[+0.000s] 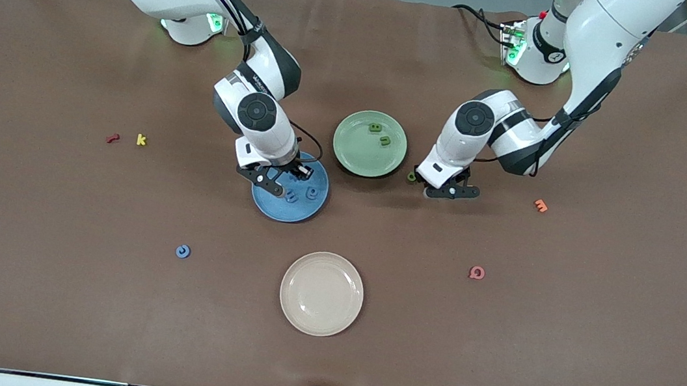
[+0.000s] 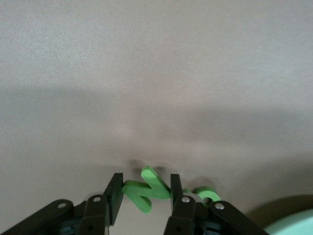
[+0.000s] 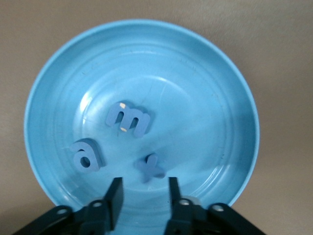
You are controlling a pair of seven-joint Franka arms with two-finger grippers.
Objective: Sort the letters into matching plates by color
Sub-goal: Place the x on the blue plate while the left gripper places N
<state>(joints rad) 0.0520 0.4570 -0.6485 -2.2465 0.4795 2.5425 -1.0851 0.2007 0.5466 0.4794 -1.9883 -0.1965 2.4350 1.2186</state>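
Note:
My left gripper (image 1: 451,193) is low over the table beside the pale green plate (image 1: 355,148), toward the left arm's end. In the left wrist view it (image 2: 145,182) is shut on a green letter (image 2: 146,195), with another green letter (image 2: 208,194) and the plate's rim (image 2: 293,226) beside it. That second letter (image 1: 412,176) lies on the table. Two green letters (image 1: 380,134) lie in the green plate. My right gripper (image 1: 284,182) is open and empty over the blue plate (image 1: 279,211), which holds three blue letters (image 3: 128,120). One blue letter (image 1: 182,251) lies on the table.
A cream plate (image 1: 321,293) sits nearer the front camera. Red (image 1: 113,138) and yellow (image 1: 141,140) letters lie toward the right arm's end. Orange (image 1: 540,205) and pink (image 1: 476,273) letters lie toward the left arm's end.

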